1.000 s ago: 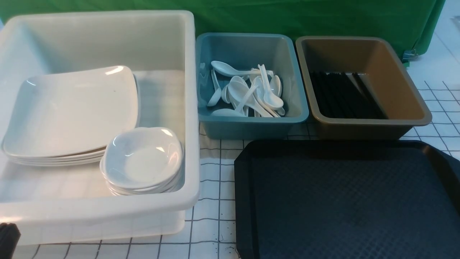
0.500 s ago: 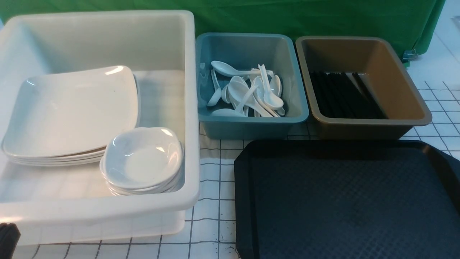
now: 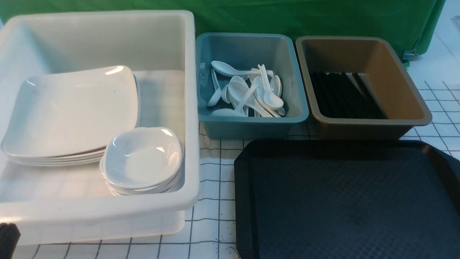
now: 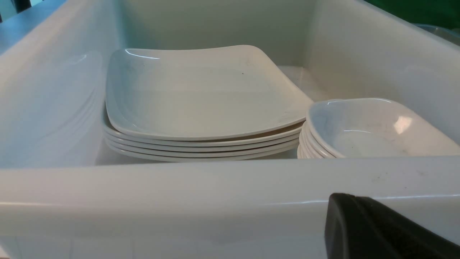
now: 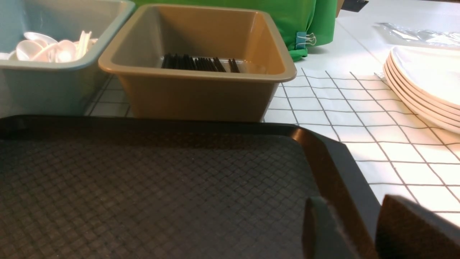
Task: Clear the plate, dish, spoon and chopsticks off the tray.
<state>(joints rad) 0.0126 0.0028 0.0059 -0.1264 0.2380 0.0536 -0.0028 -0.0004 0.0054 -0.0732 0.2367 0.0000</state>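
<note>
The large black diamond-textured plastic tray (image 3: 352, 201) lies bare. The glossy white square plate (image 3: 72, 111), slippery and best pinched at its rim, tops a stack in the white tub (image 3: 190, 108). Left gripper (image 4: 377, 230) closed, empty; right gripper (image 5: 359, 230) parted, empty.

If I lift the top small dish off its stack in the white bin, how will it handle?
The top dish looks glossy, so probably slippery at the rim. It seems rigid and shallow, nested on others; the stack may shift. The bin wall stands close, likely limiting approach.

front overview, wrist views low, close
</note>
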